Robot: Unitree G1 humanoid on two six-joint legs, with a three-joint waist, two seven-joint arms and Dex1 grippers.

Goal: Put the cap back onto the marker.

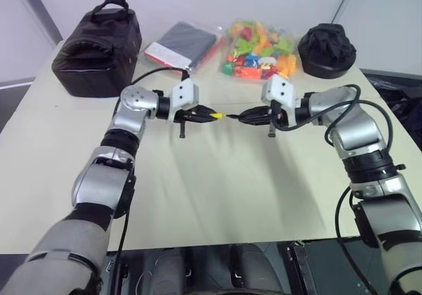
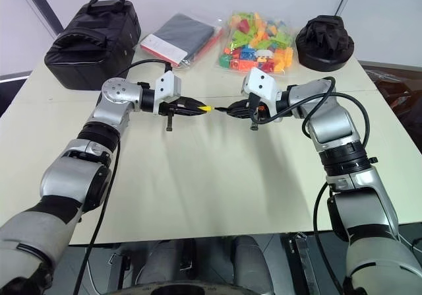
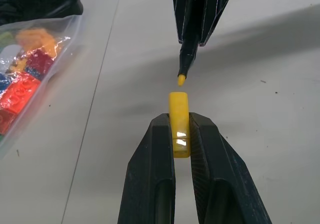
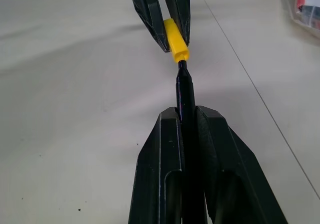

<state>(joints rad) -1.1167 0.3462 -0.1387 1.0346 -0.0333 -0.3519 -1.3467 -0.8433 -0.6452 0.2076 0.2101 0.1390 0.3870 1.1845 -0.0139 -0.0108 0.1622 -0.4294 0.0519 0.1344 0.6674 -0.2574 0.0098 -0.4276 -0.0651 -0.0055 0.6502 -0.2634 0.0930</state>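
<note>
Above the middle of the pale tabletop (image 1: 217,196), the left gripper (image 1: 210,115) has its fingers clamped on the cap (image 3: 178,119), and the right gripper (image 1: 241,117) has its fingers clamped on the marker (image 4: 184,91). The marker's yellow tip sits just at the cap's mouth; whether it has entered is hard to tell. Farther back, a clear bag (image 1: 260,51) holds colourful toy bricks, a black zipped bag (image 1: 97,47) stands closed with its contents hidden, and a flat wrapped packet (image 1: 181,44) and a black rounded object (image 1: 327,47) lie near the far edge.
</note>
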